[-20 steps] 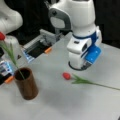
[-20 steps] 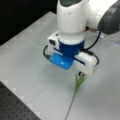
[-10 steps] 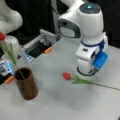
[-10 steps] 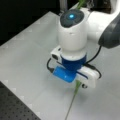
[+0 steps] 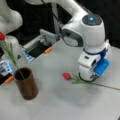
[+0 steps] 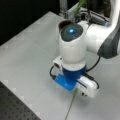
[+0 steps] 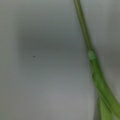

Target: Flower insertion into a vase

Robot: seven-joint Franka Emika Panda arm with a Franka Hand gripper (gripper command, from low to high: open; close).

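Leftmost in a front view stands the vase, a dark brown cylinder upright on the grey table, with one flower already in it: a green stem rising from the mouth and leaning left to a red bloom. Behind the vase is a grey open-topped box with an orange tab at its near edge. Further right a second flower lies flat on the table, red head toward the vase, stem running off to the view's right. Right over its leafy part sits the gripper, lowered but still above the tabletop, the white arm above it. The fingers are open, not closed on the stem. In a front view the stem emerges below the gripper, and the vase shows behind the arm. The wrist view shows only the green stem against the table.
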